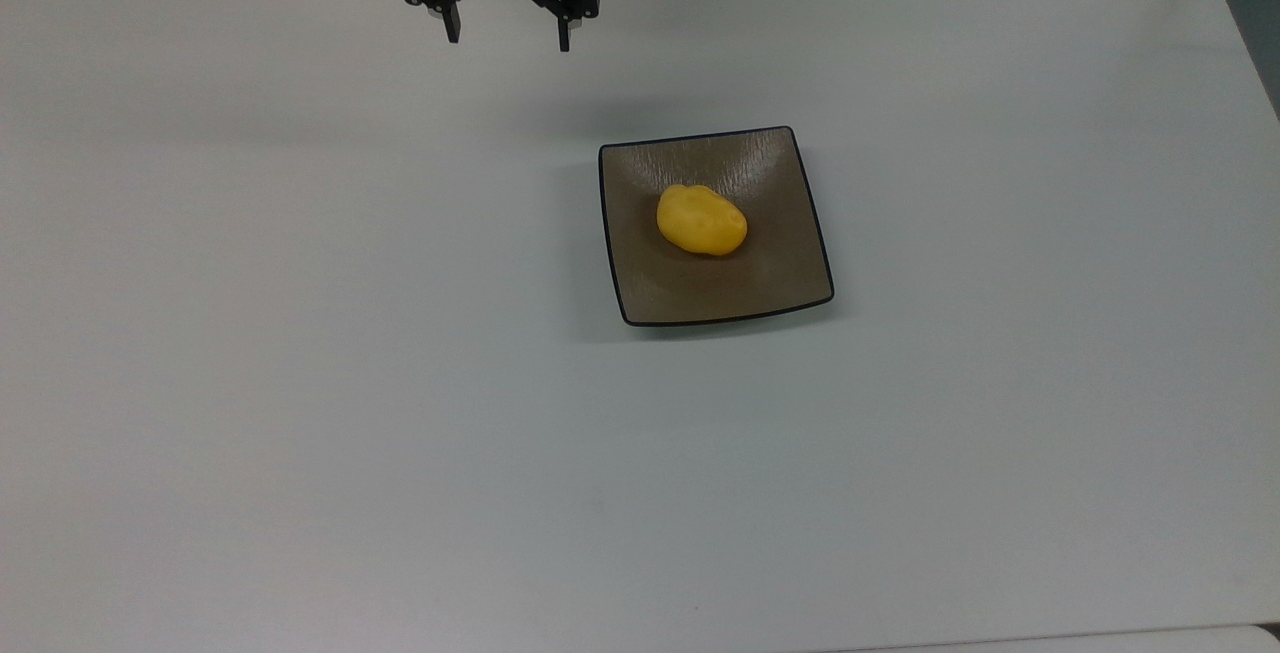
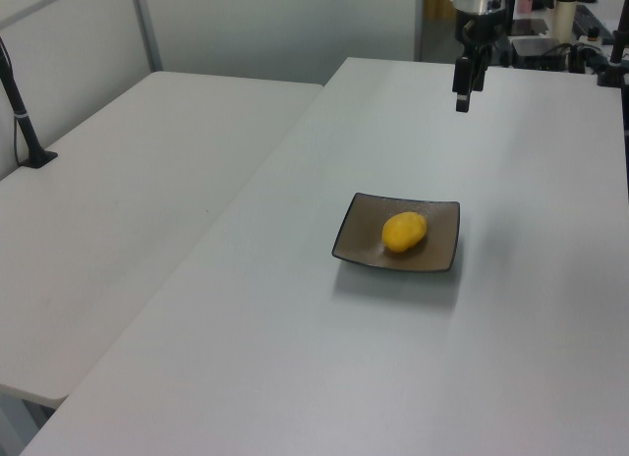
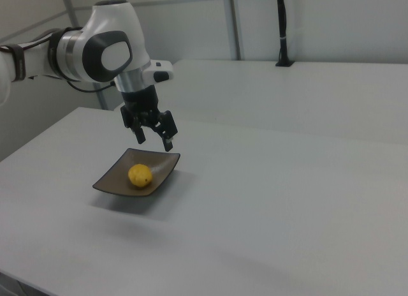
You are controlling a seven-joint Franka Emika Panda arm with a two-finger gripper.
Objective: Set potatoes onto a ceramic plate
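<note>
The potato (image 1: 701,221) is a bright, even yellow, and the ceramic plate (image 1: 770,278) under it is grey-brown with faint lighter streaks and a thin black rim. The table (image 1: 300,333) is plain pale grey-white, without any pattern. The gripper (image 1: 508,36) is black, and in the right view the arm (image 3: 95,50) is white with dark grey joint sections.
</note>
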